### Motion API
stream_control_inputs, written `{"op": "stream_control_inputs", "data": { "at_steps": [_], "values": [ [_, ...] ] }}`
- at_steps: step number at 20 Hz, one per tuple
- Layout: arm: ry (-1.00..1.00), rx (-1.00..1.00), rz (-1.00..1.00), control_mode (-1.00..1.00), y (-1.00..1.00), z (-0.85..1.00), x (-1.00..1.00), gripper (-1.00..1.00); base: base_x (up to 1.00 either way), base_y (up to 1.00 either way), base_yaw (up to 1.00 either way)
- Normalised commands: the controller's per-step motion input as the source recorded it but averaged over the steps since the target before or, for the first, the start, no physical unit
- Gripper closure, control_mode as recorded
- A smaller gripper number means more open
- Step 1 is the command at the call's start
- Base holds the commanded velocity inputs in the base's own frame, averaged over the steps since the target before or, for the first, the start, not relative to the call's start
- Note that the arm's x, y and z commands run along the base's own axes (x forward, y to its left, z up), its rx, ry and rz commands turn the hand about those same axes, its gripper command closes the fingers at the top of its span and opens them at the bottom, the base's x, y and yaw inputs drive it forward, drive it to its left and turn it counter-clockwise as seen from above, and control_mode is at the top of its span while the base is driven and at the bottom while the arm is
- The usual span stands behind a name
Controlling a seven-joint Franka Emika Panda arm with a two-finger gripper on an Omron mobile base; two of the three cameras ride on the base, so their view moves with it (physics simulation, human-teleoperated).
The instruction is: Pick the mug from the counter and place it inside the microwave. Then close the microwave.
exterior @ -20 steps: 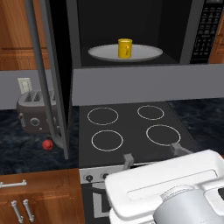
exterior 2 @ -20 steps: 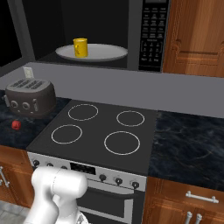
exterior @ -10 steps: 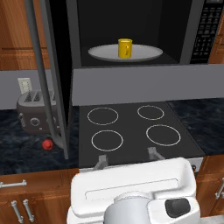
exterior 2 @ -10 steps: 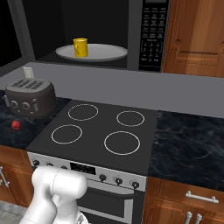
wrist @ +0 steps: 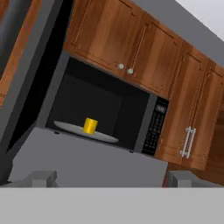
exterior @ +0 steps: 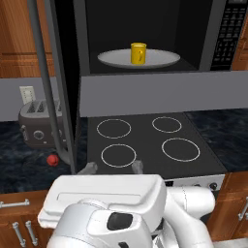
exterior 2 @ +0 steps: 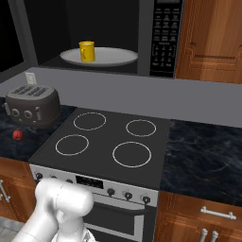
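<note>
No legible text anywhere.

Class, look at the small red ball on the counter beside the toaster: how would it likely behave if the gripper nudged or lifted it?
The red ball looks round, so a nudge would probably send it rolling along the counter, perhaps against the toaster. It is small beside the toaster, so likely light. Its curved sides could slip from the fingers unless they close squarely.

The black stovetop (exterior 2: 106,142) has four white rings. Left of it stands the grey toaster (exterior 2: 32,105), and near the toaster's front lies a small red ball (exterior 2: 17,135).
</note>
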Motion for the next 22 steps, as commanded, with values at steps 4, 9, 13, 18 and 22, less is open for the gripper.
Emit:
{"op": "stream_control_inputs", "data": {
  "at_steps": [4,9,13,18,22],
  "values": [
    [0.0,-0.03,-0.23,-1.0,0.5,-0.2,0.28,-1.0,0.0,0.0,0.0],
    [0.0,-0.03,-0.24,-1.0,0.46,-0.32,0.27,-1.0,0.0,0.0,0.0],
    [0.01,-0.05,-0.23,-1.0,0.42,-0.16,0.39,-1.0,0.0,0.0,0.0],
    [-0.01,-0.02,-0.13,-1.0,0.38,-0.02,0.18,-1.0,0.0,0.0,0.0],
    [-0.05,0.0,0.0,-1.0,0.28,0.0,-0.19,-1.0,0.0,0.0,0.0]
  ]
}}
